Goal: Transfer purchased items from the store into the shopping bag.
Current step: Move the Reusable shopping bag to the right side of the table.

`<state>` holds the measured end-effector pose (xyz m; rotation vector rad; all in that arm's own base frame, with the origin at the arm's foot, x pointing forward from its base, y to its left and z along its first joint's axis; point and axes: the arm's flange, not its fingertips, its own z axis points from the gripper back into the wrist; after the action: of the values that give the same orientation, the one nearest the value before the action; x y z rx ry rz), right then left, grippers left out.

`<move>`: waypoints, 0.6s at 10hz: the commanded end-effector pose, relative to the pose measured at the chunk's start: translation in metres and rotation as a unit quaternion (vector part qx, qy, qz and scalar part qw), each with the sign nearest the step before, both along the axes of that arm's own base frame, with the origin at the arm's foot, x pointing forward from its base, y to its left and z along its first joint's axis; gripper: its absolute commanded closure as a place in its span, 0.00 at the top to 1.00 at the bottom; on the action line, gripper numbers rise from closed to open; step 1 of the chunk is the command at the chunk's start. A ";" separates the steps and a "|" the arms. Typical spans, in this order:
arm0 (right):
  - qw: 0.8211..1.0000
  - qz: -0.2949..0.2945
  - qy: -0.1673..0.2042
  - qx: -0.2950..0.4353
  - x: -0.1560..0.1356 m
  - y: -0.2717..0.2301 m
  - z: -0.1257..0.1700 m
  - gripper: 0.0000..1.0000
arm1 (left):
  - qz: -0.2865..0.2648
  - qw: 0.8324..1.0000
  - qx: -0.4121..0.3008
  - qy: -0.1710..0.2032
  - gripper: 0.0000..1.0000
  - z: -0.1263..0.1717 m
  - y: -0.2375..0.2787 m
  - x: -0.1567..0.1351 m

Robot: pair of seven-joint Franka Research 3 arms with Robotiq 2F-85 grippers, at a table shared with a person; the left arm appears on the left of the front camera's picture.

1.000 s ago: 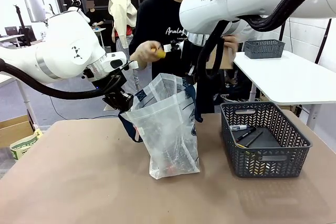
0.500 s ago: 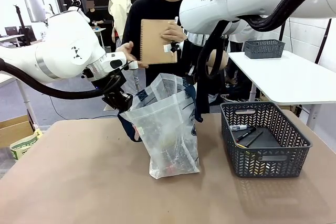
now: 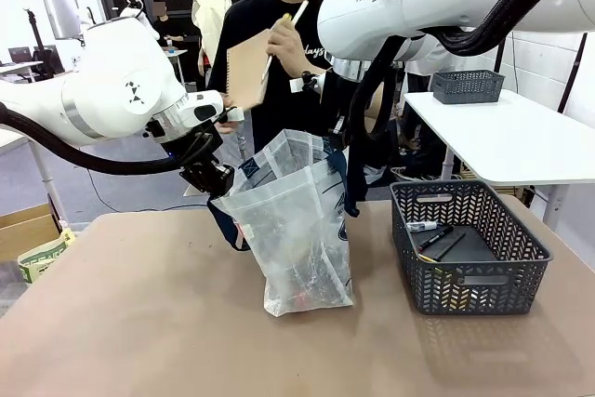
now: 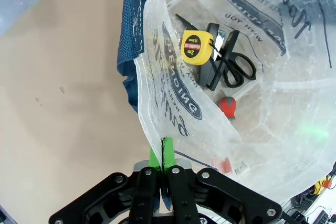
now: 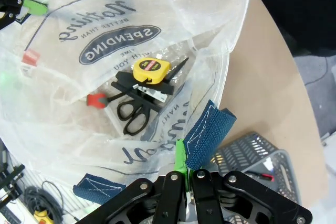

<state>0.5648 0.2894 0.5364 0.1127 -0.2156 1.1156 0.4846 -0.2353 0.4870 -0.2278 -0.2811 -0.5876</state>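
Two grippers hold one shopping bag open and upright near the middle of the surface. The left gripper is pinched tight on the bag's translucent rim, just beside one navy strap handle. The right gripper is clamped on the opposite rim, where a second navy handle is sewn on.

At the bottom of the bag lie one yellow tape measure, one pair of black scissors and one small red-tipped piece. Flat black packaging lies under the first two; how many pieces it is cannot be told.

The dark grey basket stands on the robot's right, apart from the bag. Several items show on its floor, among them one white marker, one black pen and one flat black piece.

A second, smaller grey basket sits on the white table behind. The person at the far side holds one brown notebook and one pale pen.
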 end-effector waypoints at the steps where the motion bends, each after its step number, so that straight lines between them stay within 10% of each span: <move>1: 1.000 -0.001 0.001 0.000 0.000 0.000 0.000 0.00 | 0.004 1.000 0.014 -0.010 0.00 0.004 0.007 -0.003; 6: 1.000 -0.001 0.001 0.000 0.000 0.000 0.000 0.00 | -0.002 1.000 0.012 -0.019 0.00 0.007 0.014 -0.005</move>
<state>0.5648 0.2895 0.5364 0.1127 -0.2157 1.1157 0.4837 -0.2290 0.4930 -0.2067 -0.2949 -0.5911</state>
